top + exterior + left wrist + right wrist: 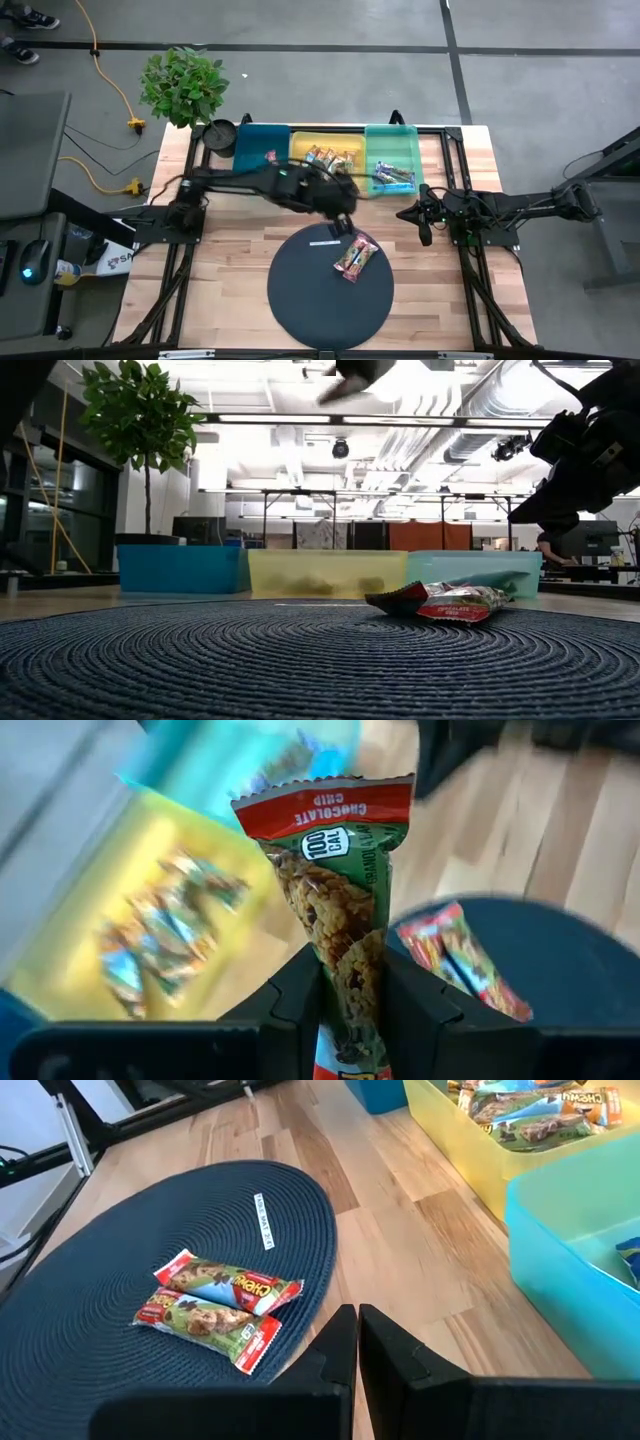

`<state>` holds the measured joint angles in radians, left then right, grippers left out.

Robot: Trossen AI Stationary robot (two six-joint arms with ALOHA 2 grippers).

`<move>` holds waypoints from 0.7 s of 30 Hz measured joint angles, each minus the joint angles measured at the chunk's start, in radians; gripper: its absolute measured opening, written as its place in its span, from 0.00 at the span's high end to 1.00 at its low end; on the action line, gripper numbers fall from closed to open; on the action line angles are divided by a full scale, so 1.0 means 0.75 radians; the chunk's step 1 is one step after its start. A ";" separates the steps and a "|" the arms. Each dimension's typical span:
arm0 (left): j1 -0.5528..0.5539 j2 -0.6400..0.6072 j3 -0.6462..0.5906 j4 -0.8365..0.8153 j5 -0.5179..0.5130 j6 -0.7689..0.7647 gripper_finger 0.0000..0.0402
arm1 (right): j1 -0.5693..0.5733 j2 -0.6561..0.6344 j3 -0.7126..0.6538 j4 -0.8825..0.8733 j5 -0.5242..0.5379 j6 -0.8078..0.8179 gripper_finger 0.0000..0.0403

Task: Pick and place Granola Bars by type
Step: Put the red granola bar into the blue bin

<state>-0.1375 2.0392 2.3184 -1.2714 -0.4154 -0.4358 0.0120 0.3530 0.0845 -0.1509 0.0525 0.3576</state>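
A: What lies nearest the low camera?

B: The large dark round woven mat (300, 660), filling the foreground. On it, right of centre, lie two shiny red-and-green wrapped granola bars (445, 601), side by side and touching; from above they sit on the mat's far right part (355, 257).

A: And the left gripper (350, 1010)?

B: It is closed on a third granola bar with a red-and-green chocolate chip wrapper (335, 880), which stands between the two dark fingers (290, 1000) with its free end pointing away from the wrist. From above, that gripper (343, 215) hangs over the wooden table (240, 250) just beyond the mat's far edge, between the mat and the trays, and near the two bars on the mat but apart from them.

A: Where are the other bars?

B: Along the far edge of the table stand three plastic trays in a row. The dark blue tray (260, 150) on the left shows one small bar (271, 157). The yellow tray (327, 155) in the middle holds a heap of orange-tan bars (330, 156). The teal tray (392, 158) on the right holds blue-purple bars (396, 176).

A: The right gripper (357, 1342)?

B: It waits over the table's right side (424, 220), near the teal tray, fingers nearly together with only a thin gap, holding nothing.

A: Anything else?

B: A leafy green potted plant (185, 88) at the far left corner.
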 joint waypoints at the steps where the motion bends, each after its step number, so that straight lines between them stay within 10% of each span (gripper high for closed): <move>1: 0.000 -0.032 0.000 0.004 -0.025 0.009 0.80 | 0.000 0.007 0.000 0.003 0.001 0.000 1.00; 21: -0.001 -0.503 0.000 -0.056 -0.335 0.020 0.79 | 0.000 0.026 -0.001 0.009 0.000 0.000 1.00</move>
<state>-0.1379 1.6623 2.3184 -1.3131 -0.6665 -0.4210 0.0120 0.3729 0.0841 -0.1444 0.0528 0.3576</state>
